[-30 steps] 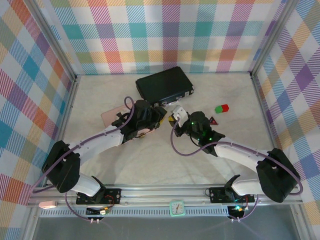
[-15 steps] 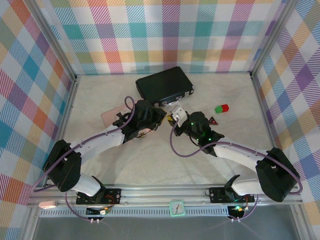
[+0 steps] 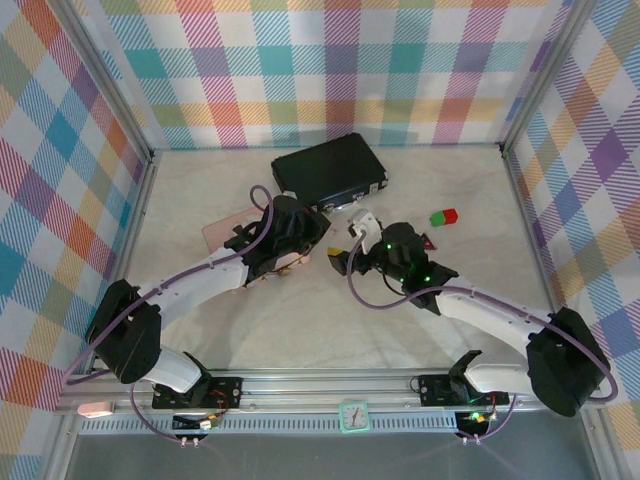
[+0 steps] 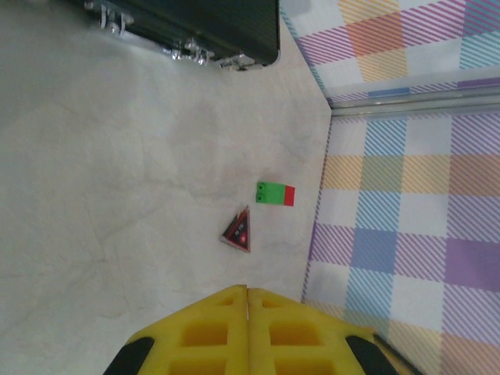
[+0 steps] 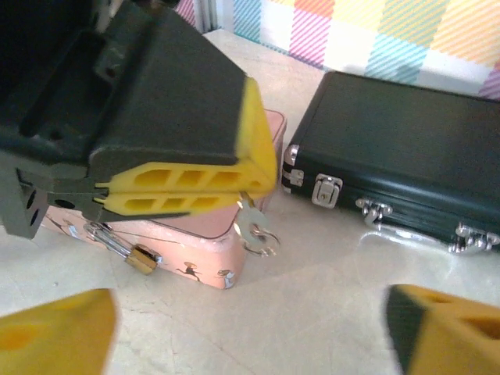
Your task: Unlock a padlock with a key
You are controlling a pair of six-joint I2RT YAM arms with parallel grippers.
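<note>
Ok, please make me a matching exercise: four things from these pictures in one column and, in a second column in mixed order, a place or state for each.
1 padlock
2 key
3 right gripper
4 green-and-red block

A open, holding nothing
B lying near the red triangle piece
C at the front of the pink box
D pinched in the shut left gripper

Pairs: 1-C, 2-D, 3-A, 4-B

**Key pinched in the fingertips, padlock at the pink box**

The key (image 5: 251, 221), slim and silvery where it shows, sticks down from the tips of the left gripper (image 5: 264, 184), whose yellow fingers press together on it. A ring (image 5: 264, 241) hangs at its lower end. The padlock (image 5: 141, 258), with a brass body and silver shackle, sits tilted against the front wall of the pink box (image 5: 205, 251).
</note>
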